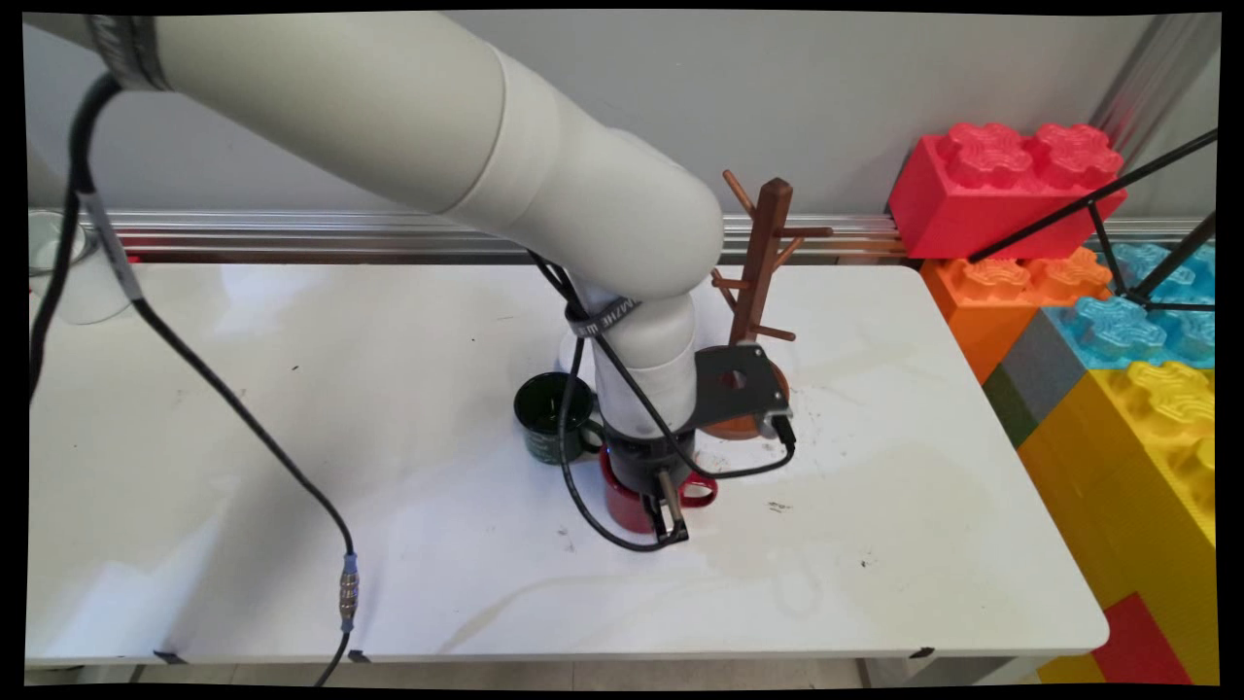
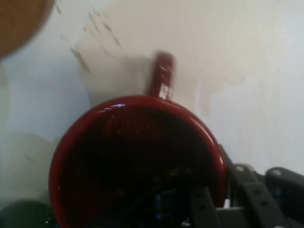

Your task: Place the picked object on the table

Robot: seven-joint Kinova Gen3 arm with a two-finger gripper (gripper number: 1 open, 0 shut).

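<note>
- The black two-finger hand [image 1: 665,520] points straight down over a glossy red mug [image 1: 627,506] that stands upright near the middle of the white bench [image 1: 389,544].
- In the main view one finger [image 1: 671,510] hangs down the outside of the mug's near wall; in the hand view black linkage sits both inside the rim and outside it at the lower right, so the hand appears to straddle the wall. Whether it pinches the wall or only brackets it I cannot tell.
- The red mug [image 2: 137,161] fills the lower half of the hand view. Its inside is dark and shadowed, and no contents can be made out. Its loop handle [image 1: 698,491] juts toward the bench's right side in the main view, and toward the top of the hand view.
- Just beside it, to the left and a little farther back, stands a dark green mug [image 1: 554,416], upright, mouth up, with its handle turned toward the red one. Its interior is dark, with a few pale glints; contents cannot be told.
- Behind the arm's wrist rises a brown wooden mug tree [image 1: 763,262] with bare pegs, on a round orange-brown base [image 1: 739,428] partly hidden by a black bracket.
- At the far left edge sits a clear plastic cup [image 1: 58,267], partly cut off.
- Off the bench's right end are stacked big toy bricks: red [image 1: 1001,190], orange [image 1: 1011,292], blue [image 1: 1137,321] and yellow [image 1: 1157,437].
</note>
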